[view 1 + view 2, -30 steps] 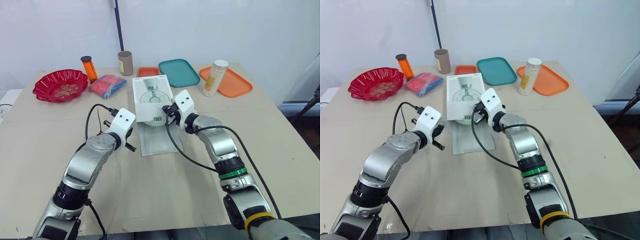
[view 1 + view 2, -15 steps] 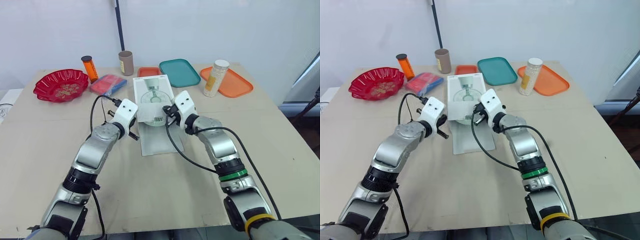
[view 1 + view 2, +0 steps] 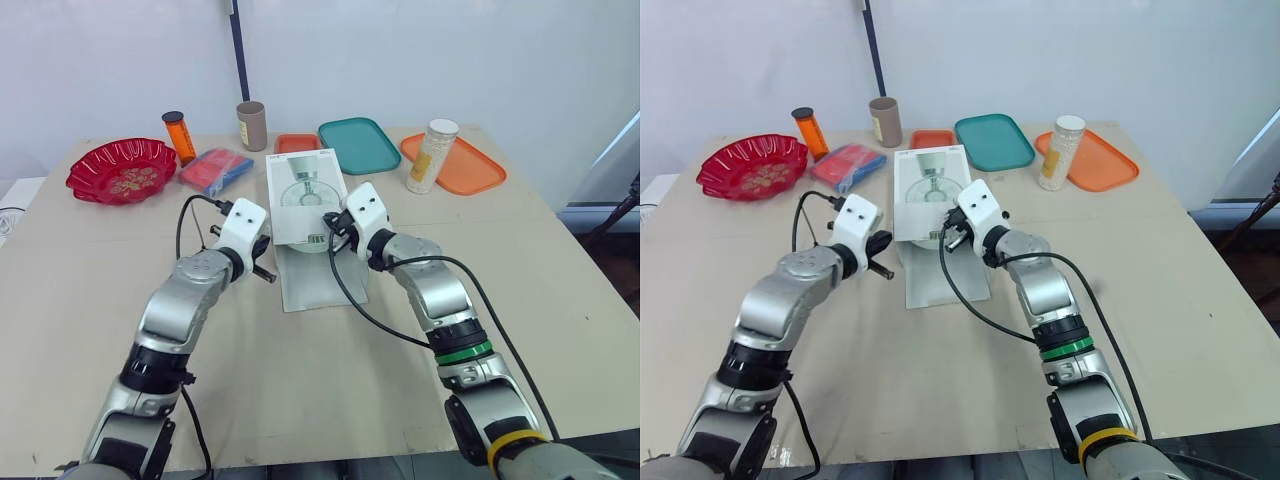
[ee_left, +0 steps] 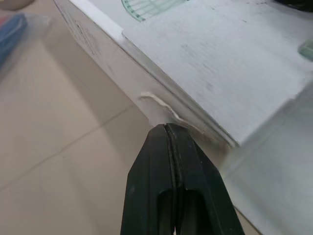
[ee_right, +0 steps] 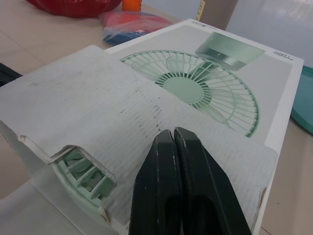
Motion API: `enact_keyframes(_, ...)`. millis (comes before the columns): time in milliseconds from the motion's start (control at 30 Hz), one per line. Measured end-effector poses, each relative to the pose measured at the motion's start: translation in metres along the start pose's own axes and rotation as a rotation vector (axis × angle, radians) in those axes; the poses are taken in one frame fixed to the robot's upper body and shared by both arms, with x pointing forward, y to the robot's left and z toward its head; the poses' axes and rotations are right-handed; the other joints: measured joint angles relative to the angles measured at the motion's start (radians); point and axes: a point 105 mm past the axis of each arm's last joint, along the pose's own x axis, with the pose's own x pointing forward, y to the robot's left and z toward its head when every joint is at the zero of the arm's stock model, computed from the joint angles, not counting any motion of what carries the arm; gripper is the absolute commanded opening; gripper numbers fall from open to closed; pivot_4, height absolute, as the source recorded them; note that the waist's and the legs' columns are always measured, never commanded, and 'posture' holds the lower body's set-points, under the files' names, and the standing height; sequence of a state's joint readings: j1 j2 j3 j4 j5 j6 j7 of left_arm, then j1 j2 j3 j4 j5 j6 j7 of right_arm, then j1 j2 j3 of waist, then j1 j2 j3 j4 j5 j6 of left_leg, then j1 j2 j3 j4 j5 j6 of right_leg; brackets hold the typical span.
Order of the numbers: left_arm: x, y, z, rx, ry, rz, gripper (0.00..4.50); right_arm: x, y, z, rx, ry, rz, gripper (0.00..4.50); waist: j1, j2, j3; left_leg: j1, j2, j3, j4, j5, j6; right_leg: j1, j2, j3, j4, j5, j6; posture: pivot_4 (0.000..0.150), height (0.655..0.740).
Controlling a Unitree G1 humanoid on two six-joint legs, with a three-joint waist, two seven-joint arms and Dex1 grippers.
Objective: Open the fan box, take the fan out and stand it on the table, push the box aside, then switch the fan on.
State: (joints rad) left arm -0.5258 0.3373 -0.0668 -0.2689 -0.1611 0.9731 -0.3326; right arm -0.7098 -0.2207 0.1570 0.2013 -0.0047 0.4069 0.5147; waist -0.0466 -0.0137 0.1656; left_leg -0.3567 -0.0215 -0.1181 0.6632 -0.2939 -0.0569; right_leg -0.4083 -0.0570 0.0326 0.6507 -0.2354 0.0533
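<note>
The white fan box (image 3: 305, 190), printed with a green fan, lies flat mid-table. Its outer front flap (image 3: 318, 282) is folded down onto the table toward me. An inner cardboard flap (image 5: 98, 98) still covers the opening, and a bit of the green fan (image 5: 80, 169) shows under its torn edge. My right gripper (image 5: 168, 133) is shut with its tips resting on top of that inner flap. Shut as well, my left gripper (image 4: 168, 128) sits at the box's front left corner, tips against the side wall beside a small tear, holding nothing.
Along the far edge stand a red bowl (image 3: 120, 170), an orange bottle (image 3: 178, 137), a blue and red packet (image 3: 215, 170), a brown cup (image 3: 251, 125), a small orange tray (image 3: 296, 143), a teal tray (image 3: 358, 145) and an orange tray (image 3: 470, 168) with a white-lidded jar (image 3: 430, 155).
My left gripper has come forward and right to the box's front left corner, then eased back slightly. The right gripper has stayed on the inner flap.
</note>
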Motion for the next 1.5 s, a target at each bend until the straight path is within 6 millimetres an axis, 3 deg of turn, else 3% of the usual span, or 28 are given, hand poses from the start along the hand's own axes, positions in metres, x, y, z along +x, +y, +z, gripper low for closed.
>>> enact_keyframes(267,-0.042,0.003,0.004,-0.097,0.020,-0.001,0.00,0.002,0.004,0.000,0.012,-0.003,-0.002,0.05,0.000,0.000,0.000,0.000,0.000,0.000,0.000,0.000,0.000,0.001,0.000,0.000,0.000,0.000,0.000,0.150,0.7400)
enact_keyframes(600,-0.060,-0.037,0.001,-0.439,0.013,-0.157,0.00,0.002,0.005,-0.001,0.009,-0.001,0.002,0.05,0.000,-0.002,-0.001,0.001,0.000,0.000,0.000,0.000,-0.001,0.002,0.000,0.000,-0.001,0.000,0.000,0.150,0.7400)
enact_keyframes(667,-0.063,-0.035,0.003,-0.473,-0.010,-0.157,0.00,0.001,0.006,-0.001,0.008,-0.001,0.003,0.05,0.000,-0.002,-0.001,0.001,0.000,0.000,0.000,0.001,-0.001,0.002,0.000,0.000,-0.001,0.000,0.000,0.150,0.7400)
enact_keyframes(833,-0.078,-0.006,-0.001,-0.494,-0.035,-0.072,0.00,0.000,0.010,-0.002,0.009,-0.005,0.011,0.05,0.000,-0.003,-0.002,0.001,0.000,0.000,0.000,0.002,-0.003,0.002,0.000,0.000,-0.001,0.000,0.000,0.150,0.7400)
enact_keyframes(933,-0.084,-0.005,-0.007,-0.504,-0.024,-0.078,0.00,0.000,0.011,-0.003,0.013,-0.002,0.013,0.05,0.000,-0.005,-0.003,0.001,0.000,0.000,0.000,0.003,-0.005,0.002,0.000,0.000,-0.001,0.000,0.000,0.150,0.7400)
enact_keyframes(1133,-0.076,-0.022,-0.009,-0.551,0.012,-0.139,0.00,0.000,0.011,-0.004,0.016,0.002,0.013,0.05,0.001,-0.008,-0.005,0.002,0.000,0.000,0.000,0.003,-0.005,0.002,0.000,0.000,-0.001,0.000,-0.001,0.150,0.7400)
enact_keyframes(1267,-0.061,-0.038,0.007,-0.576,-0.004,-0.184,0.00,0.000,0.012,-0.004,0.015,0.002,0.015,0.05,0.002,-0.011,-0.007,0.002,0.000,0.000,-0.001,0.003,-0.006,0.003,0.000,0.000,-0.002,0.000,-0.001,0.150,0.7400)
enact_keyframes(1400,-0.052,-0.065,0.005,-0.657,0.017,-0.250,0.00,-0.001,0.012,-0.004,0.012,0.005,0.016,0.05,0.002,-0.011,-0.007,0.002,0.000,0.000,-0.002,0.003,-0.007,0.002,0.000,0.000,-0.002,0.000,-0.001,0.150,0.7400)
enact_keyframes(1500,-0.053,-0.072,0.000,-0.642,0.051,-0.257,0.00,0.000,0.012,-0.004,0.012,0.009,0.016,0.05,0.001,-0.011,-0.007,0.003,0.001,0.000,-0.003,0.003,-0.006,0.002,0.001,0.001,-0.002,0.001,-0.001,0.150,0.7400)
